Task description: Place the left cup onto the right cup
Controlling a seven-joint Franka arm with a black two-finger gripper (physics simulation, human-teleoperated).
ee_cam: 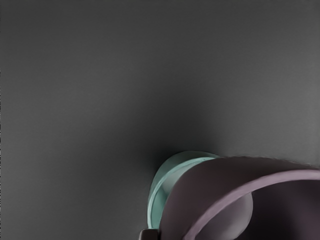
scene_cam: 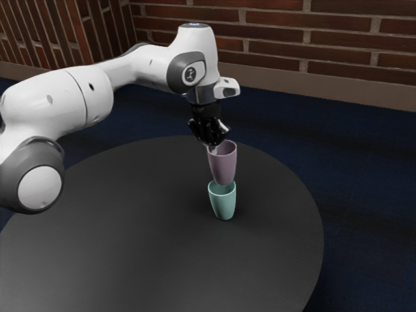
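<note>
Two risks loom: with the black pincer (scene_cam: 212,144) clamped on the rim of the smooth mauve tapered cup (scene_cam: 222,164), its base held just over the mouth of the teal tapered cup (scene_cam: 222,201) mid-way across the round dark counter (scene_cam: 130,227), letting go could tip it over or topple both.

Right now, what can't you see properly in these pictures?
- The purple cup's underside: exterior view, facing away.
- The teal cup's inside: both views, blocked by the purple cup.
- The purple cup's far side: wrist view, cut off by the edge.
- The round table, near edge: exterior view, cut off below.
</note>
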